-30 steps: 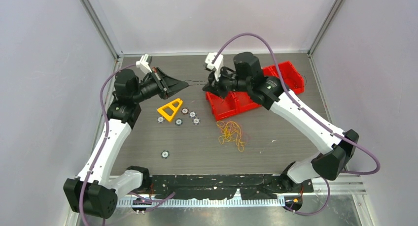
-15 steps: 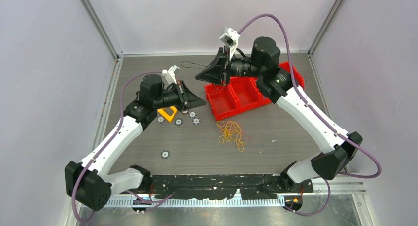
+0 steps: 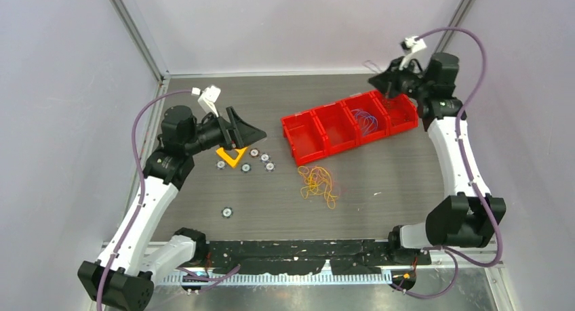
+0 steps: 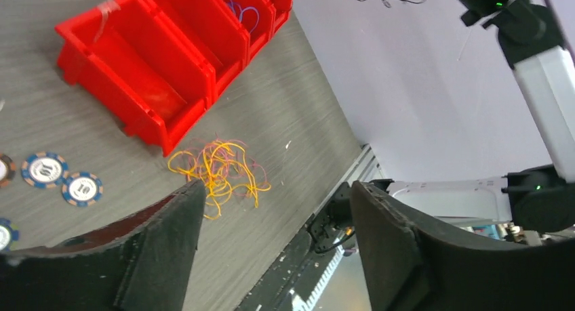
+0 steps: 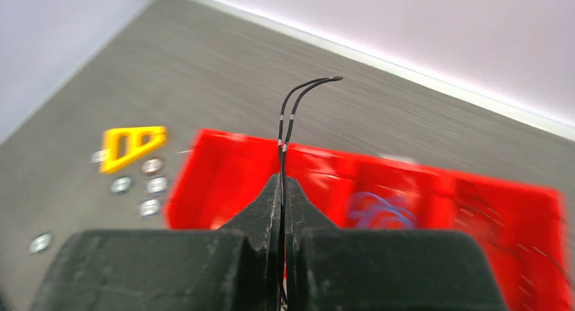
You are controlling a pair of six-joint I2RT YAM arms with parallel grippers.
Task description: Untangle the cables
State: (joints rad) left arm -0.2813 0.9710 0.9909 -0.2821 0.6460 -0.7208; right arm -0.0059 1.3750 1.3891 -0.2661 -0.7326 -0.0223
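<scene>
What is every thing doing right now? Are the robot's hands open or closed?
Left hand: open, holding nothing.
Right hand: shut on the black cable.
Black cable: pinched, its loop pokes out past the fingers.
Yellow-orange cables: tangled heap on the table.
Purple-blue cable: loose inside the red bin.
Red bin: upright.
Discs: lying flat.
Yellow triangle: lying flat.
</scene>
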